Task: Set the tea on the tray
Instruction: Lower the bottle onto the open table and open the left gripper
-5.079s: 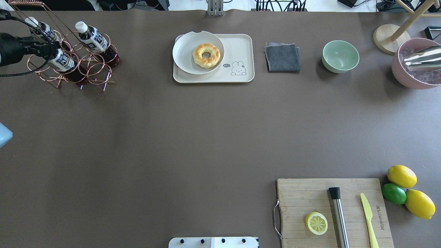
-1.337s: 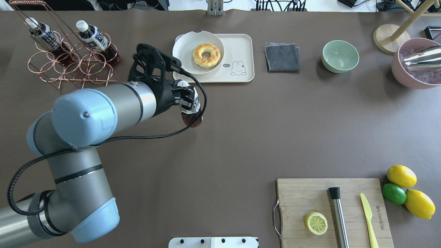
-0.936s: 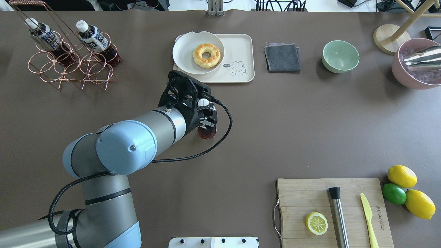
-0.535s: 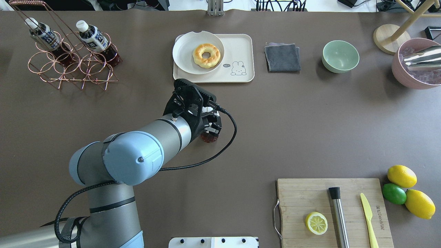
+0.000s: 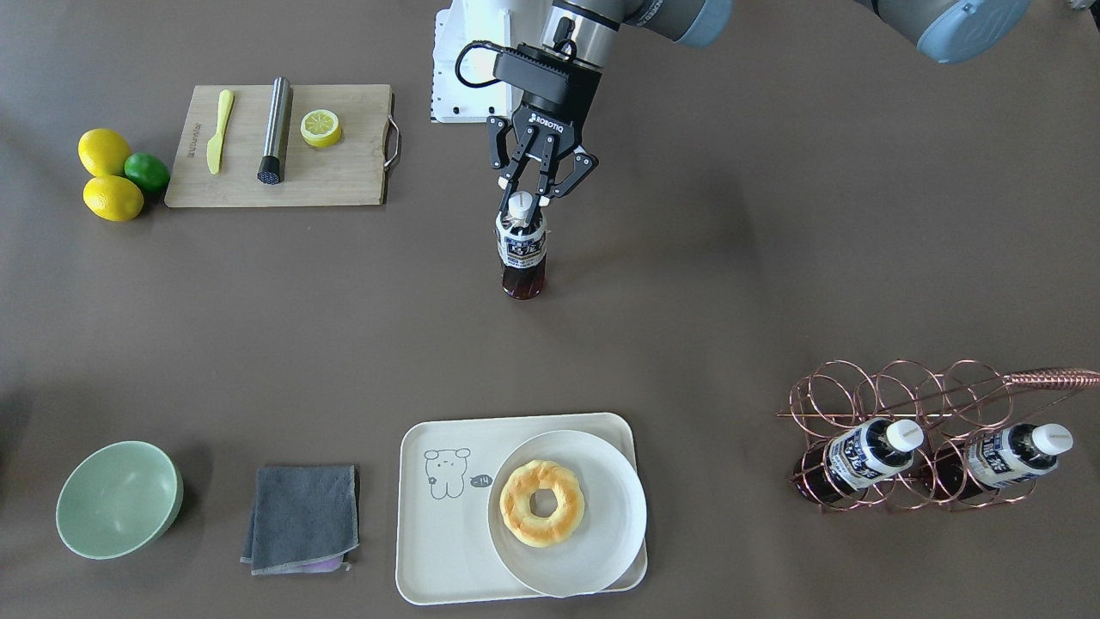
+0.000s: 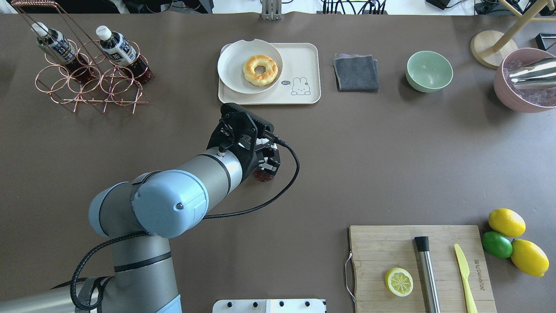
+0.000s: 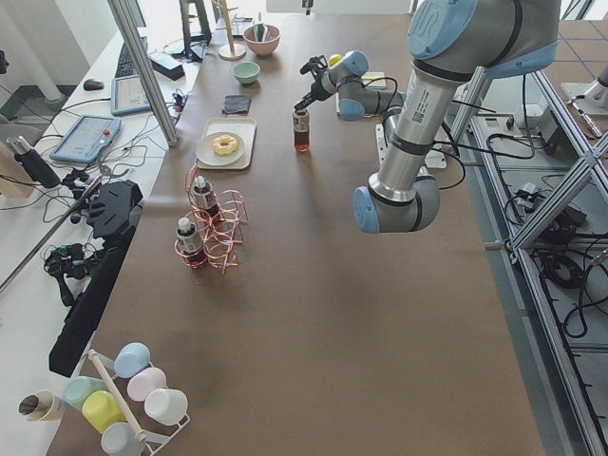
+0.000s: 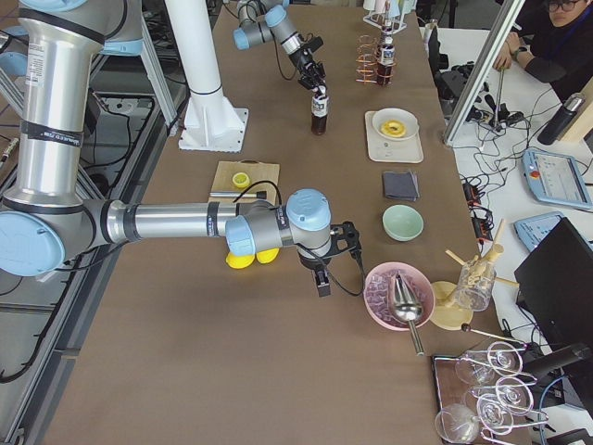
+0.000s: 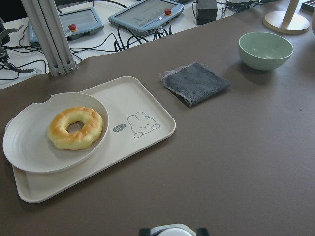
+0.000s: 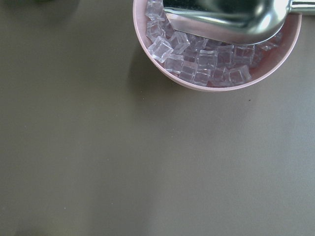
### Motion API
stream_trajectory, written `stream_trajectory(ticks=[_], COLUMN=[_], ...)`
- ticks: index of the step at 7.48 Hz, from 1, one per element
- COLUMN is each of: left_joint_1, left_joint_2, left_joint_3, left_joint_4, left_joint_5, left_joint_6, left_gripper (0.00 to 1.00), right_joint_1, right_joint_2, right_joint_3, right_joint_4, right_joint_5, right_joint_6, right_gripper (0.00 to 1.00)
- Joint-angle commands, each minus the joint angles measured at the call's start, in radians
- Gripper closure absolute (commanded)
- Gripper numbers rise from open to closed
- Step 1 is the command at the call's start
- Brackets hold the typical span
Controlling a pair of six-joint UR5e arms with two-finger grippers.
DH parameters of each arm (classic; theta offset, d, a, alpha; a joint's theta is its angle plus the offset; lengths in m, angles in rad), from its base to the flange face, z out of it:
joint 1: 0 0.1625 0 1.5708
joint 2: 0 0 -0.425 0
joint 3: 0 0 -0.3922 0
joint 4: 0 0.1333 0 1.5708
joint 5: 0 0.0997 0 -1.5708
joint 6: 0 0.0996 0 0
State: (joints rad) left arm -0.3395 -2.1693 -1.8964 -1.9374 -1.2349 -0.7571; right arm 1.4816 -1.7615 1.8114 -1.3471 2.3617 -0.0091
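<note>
The tea bottle (image 5: 522, 249) stands upright on the bare table, well short of the tray (image 5: 438, 533). My left gripper (image 5: 524, 189) hangs straight over it, gripping it, with a finger on either side of the white cap. The left wrist view shows the cap (image 9: 170, 230) at its bottom edge and the tray (image 9: 142, 147) ahead. In the overhead view the arm hides most of the bottle (image 6: 262, 175). My right gripper (image 8: 320, 278) is beside the pink ice bowl; it is open.
A round plate (image 5: 601, 550) with a doughnut (image 5: 541, 503) fills the tray's rack-side half. Two look-alike bottles (image 5: 864, 453) lie in the copper rack (image 5: 859, 387). A grey cloth (image 5: 301, 516), green bowl (image 5: 119, 499) and cutting board (image 5: 344, 176) are also on the table.
My left arm took one bottle from the rack and carried it to the table's middle, where it now stands. The fingers still hold the cap.
</note>
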Motion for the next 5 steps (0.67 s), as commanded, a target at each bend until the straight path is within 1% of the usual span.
stream_trajectory(ticks=[1, 3, 5], left_joint_1=[-0.001, -0.001, -0.01], left_joint_2=[0.002, 0.003, 0.005], left_joint_3=[0.0, 0.002, -0.004], left_joint_4=[0.0, 0.0, -0.003], left_joint_5=[0.002, 0.043, 0.043], left_joint_6=[0.002, 0.002, 0.001], left_gripper=[0.6, 0.18, 0.04], right_joint_1=[-0.001, -0.001, -0.001], right_joint_2=[0.0, 0.0, 0.0], right_joint_3=[-0.003, -0.003, -0.001], right_joint_4=[0.0, 0.0, 0.0], right_joint_5=[-0.001, -0.001, -0.001], right_joint_6=[0.0, 0.0, -0.002], right_gripper=[0.0, 0.0, 0.0])
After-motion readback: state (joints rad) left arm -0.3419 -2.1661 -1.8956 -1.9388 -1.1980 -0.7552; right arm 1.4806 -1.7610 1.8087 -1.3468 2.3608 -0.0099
